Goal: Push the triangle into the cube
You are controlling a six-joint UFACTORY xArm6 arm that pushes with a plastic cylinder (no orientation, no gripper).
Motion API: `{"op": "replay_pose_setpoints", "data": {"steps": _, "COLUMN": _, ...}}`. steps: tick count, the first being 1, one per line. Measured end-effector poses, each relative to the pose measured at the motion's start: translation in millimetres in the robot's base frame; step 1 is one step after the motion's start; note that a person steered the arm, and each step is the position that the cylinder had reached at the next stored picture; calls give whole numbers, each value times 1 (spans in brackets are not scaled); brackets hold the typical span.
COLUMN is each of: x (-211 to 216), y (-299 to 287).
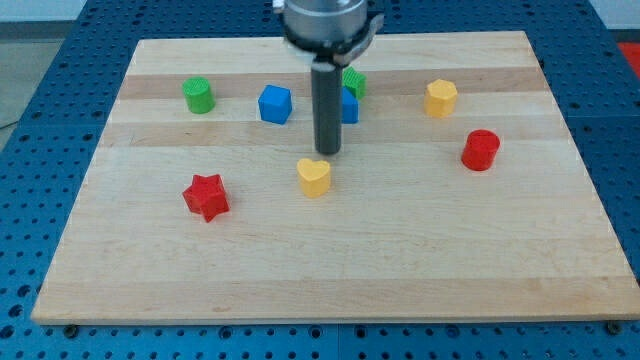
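Note:
A blue cube [275, 104] sits on the wooden board [330, 270] left of centre near the view's top. A second blue block [349, 106], which may be the triangle, is mostly hidden behind the dark rod. My tip [327, 153] rests just below that hidden blue block, right of and below the cube, and just above a yellow heart-shaped block [314, 177].
A green cylinder [199, 95] stands at the view's upper left. A green block [354, 82] peeks out behind the rod. A yellow hexagonal block [440, 98] and a red cylinder [480, 150] are at the right. A red star [206, 196] lies at the lower left.

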State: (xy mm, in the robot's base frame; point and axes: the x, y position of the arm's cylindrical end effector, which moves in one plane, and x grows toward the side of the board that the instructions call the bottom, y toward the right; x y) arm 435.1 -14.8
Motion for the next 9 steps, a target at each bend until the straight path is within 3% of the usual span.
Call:
{"op": "replay_pose_setpoints", "data": {"steps": 1, "x": 24, "y": 22}}
{"op": "replay_pose_setpoints", "data": {"steps": 2, "x": 23, "y": 74}}
{"op": "replay_pose_setpoints", "data": {"steps": 3, "x": 8, "y": 114}}
{"op": "replay_pose_setpoints", "data": {"steps": 4, "x": -33, "y": 139}}
{"op": "replay_pose_setpoints", "data": {"steps": 6, "x": -84, "y": 127}}
{"op": "replay_pose_setpoints", "data": {"steps": 9, "x": -92, "y": 53}}
